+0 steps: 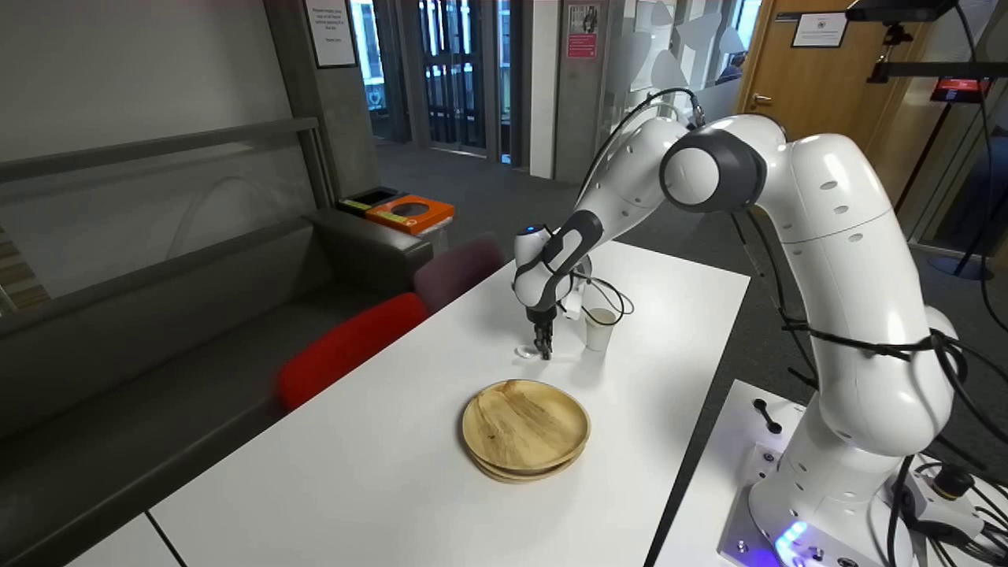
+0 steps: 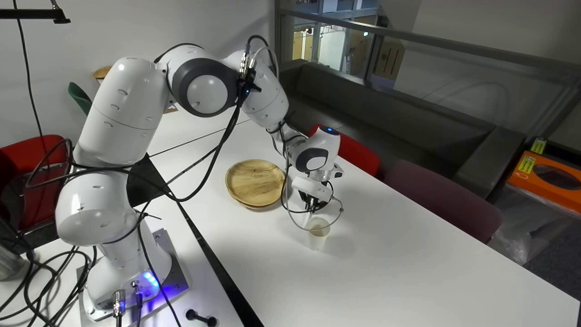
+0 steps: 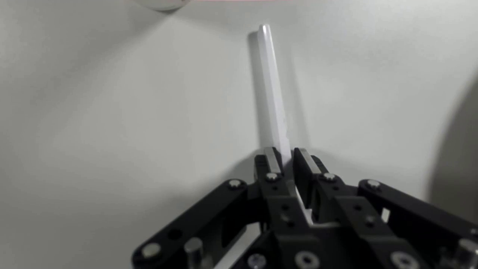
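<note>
The white spoon [image 1: 525, 352] lies across the worktop [image 1: 354, 472], handle [image 3: 273, 89] pointing away from the red chair [image 1: 350, 350], toward the robot-side edge. The gripper [image 3: 286, 158] straddles it, fingers [image 3: 272, 160] narrow around the handle; whether they pinch it, I cannot tell.

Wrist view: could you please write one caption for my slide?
The gripper, its jaws narrowly flanking a slim white handle, low over a pale tabletop.

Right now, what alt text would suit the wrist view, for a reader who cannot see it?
A black tool at the bottom has its fingers on either side of a slim white handle, which points up the picture over a pale table. A cup's base shows at the top edge; a dark curved shape at the right is unclear.
</note>
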Robot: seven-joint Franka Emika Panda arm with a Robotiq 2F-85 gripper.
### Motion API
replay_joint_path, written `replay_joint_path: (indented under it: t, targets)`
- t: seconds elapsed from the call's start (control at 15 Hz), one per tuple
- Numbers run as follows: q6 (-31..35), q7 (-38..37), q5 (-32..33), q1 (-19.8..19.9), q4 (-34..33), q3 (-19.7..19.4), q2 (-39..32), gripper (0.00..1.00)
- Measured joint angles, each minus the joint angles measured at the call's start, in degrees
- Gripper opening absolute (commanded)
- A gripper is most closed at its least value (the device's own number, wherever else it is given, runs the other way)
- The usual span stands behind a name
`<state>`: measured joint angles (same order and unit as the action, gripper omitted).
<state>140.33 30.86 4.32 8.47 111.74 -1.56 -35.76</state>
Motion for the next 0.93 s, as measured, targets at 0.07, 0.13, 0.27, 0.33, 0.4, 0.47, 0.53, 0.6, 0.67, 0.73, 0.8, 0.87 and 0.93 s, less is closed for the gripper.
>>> replay_joint_path:
  t: [0.07, 0.13, 0.27, 0.33, 0.4, 0.47, 0.53, 0.6, 0.67, 0.73, 0.8, 0.87, 0.93]
  targets:
    - [-0.08, 0.00, -0.11, 0.25, 0.00, 0.47, 0.21, 0.01]
    - [-0.25, 0.00, -0.25, 0.62, 0.00, 1.16, 0.54, 0.00]
    - [-0.63, 0.03, -0.75, 1.18, 0.00, 2.32, 1.28, 0.01]
    - [-0.87, 0.03, -1.02, 1.45, 0.00, 2.84, 1.76, 0.02]
    - [-1.07, 0.04, -1.30, 1.64, 0.00, 3.22, 2.18, 0.02]
    - [-1.13, 0.04, -1.50, 1.86, 0.00, 3.60, 2.50, 0.02]
    - [-1.18, 0.04, -1.67, 2.06, 0.01, 3.86, 2.75, 0.02]
    - [-1.29, 0.07, -1.84, 2.16, 0.01, 4.02, 3.04, 0.02]
    - [-1.33, 0.07, -1.96, 2.17, 0.01, 4.07, 3.33, 0.02]
    - [-1.34, 0.07, -2.09, 2.17, 0.01, 4.11, 3.57, 0.02]
    - [-1.34, 0.07, -2.24, 2.17, 0.01, 4.14, 3.75, 0.02]
    - [-1.34, 0.07, -2.34, 2.17, 0.01, 4.16, 3.86, 0.02]
    - [-1.34, 0.07, -2.41, 2.17, 0.01, 4.16, 3.92, 0.02]
